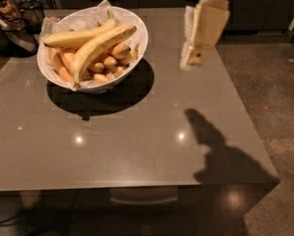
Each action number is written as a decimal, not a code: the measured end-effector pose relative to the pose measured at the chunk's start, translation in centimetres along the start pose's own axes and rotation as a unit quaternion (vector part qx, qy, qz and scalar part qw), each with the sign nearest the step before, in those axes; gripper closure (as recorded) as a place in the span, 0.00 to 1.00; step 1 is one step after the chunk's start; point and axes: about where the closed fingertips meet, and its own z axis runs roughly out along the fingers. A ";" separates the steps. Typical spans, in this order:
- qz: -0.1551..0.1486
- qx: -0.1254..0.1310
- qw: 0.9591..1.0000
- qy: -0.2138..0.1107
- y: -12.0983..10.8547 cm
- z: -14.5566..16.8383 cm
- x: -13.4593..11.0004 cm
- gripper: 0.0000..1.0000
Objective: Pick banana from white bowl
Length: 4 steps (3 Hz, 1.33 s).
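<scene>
The white bowl (pixel 136 43) stands on the grey table at the back left, lined with crinkled white paper. The banana (pixel 100 48), long and pale greenish-yellow, lies diagonally on top of the pile. A thicker, deeper-yellow banana (pixel 73 37) lies behind it. Several small orange-yellow bananas (pixel 109 63) lie underneath. My gripper (pixel 191 60) hangs above the table to the right of the bowl, apart from it and pointing down. It holds nothing that I can see.
The grey table (pixel 136 146) has its right edge near the gripper's shadow (pixel 218 151). Dark metal kitchenware (pixel 14 23) sits beyond the back left corner. The floor (pixel 274 82) lies to the right.
</scene>
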 end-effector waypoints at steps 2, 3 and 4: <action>-0.004 0.007 1.000 -0.011 -0.8 -0.2 -1.1 0.00; -0.015 -0.007 0.999 -0.028 -2.6 1.2 -3.1 0.00; -0.040 -0.034 0.998 -0.037 -3.9 3.7 -5.4 0.00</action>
